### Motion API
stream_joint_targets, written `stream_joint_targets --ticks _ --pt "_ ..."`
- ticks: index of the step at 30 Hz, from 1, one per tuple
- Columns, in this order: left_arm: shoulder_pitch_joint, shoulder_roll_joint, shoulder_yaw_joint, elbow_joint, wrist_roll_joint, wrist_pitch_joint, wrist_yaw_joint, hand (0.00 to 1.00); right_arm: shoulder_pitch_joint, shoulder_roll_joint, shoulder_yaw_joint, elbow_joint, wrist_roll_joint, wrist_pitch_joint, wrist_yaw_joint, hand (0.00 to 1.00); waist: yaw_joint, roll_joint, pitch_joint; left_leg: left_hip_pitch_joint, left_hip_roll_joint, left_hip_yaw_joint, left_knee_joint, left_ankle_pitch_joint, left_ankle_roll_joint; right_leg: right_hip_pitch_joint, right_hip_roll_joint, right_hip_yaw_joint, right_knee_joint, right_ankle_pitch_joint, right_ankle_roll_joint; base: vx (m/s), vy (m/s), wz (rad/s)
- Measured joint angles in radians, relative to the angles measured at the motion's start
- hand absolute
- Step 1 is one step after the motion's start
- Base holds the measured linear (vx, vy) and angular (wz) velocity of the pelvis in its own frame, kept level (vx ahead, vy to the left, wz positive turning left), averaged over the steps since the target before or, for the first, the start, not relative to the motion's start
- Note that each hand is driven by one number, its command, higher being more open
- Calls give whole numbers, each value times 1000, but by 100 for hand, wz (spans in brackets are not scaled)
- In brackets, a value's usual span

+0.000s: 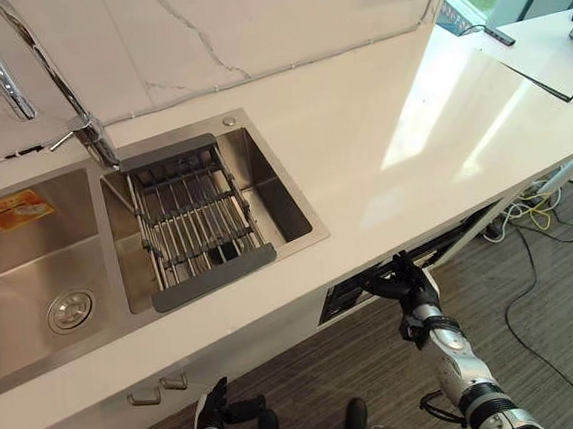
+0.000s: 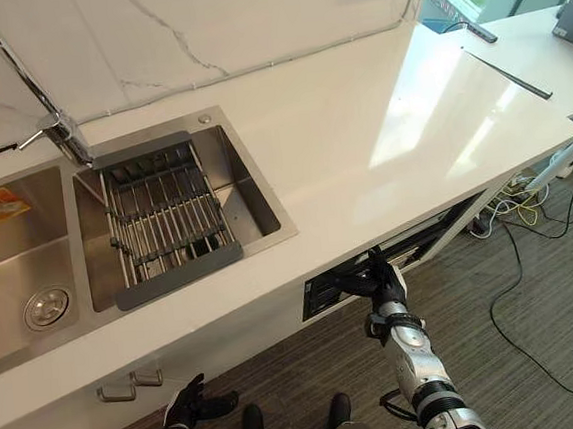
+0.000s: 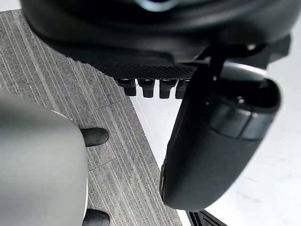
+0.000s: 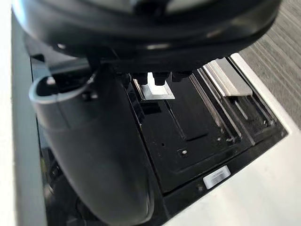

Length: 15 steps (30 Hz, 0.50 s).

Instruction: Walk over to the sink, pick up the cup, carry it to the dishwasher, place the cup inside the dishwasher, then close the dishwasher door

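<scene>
The robot stands at a white worktop (image 1: 380,136). A steel double sink (image 1: 29,257) lies at 9 o'clock, and a curved tap (image 1: 12,58) rises at 11 o'clock. A grey-framed wire rack (image 1: 196,217) spans the sink's right basin, and the left basin shows its drain (image 1: 70,310) and an orange sticker (image 1: 15,208).

At 5 o'clock the right hand (image 1: 405,286) reaches up to the dishwasher (image 1: 346,296), a dark opening just under the worktop's front edge. Its fingers are loosely straight with the thumb spread, and it holds nothing. The right wrist view shows black panels and metal rails just past the fingertips (image 4: 155,77).

At 7 o'clock the left hand (image 1: 212,414) hangs low over the striped grey floor (image 1: 554,291), relaxed and unclenched, also holding nothing.

A dark shape (image 1: 221,248) shows beneath the rack's bars at its near end. Whether that is the cup cannot be told.
</scene>
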Motion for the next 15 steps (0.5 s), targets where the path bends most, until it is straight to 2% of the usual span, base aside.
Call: stream_joint_targets --ticks 8,12,15 --pt "-15 -3 -26 -3 1 -6 1 100 -30 -75 44 -10 -109 -16 8 100 -12 22 34 -21 6 -29 3 1 -7 -19 11 0 0 6 -11 -24 1 2" --pt "-27 -7 -40 -6 2 -7 1 100 14 -136 43 -104 -163 -1 33 100 -14 34 52 -21 13 -32 3 7 -9 -19 19 -1 0 5 -16 11 -3 1" --pt "-25 -8 -40 -12 2 -7 1 100 104 -168 22 -213 -216 5 73 100 -16 37 53 -18 16 -40 3 12 -17 -13 22 -4 1 5 -24 84 -8 3"
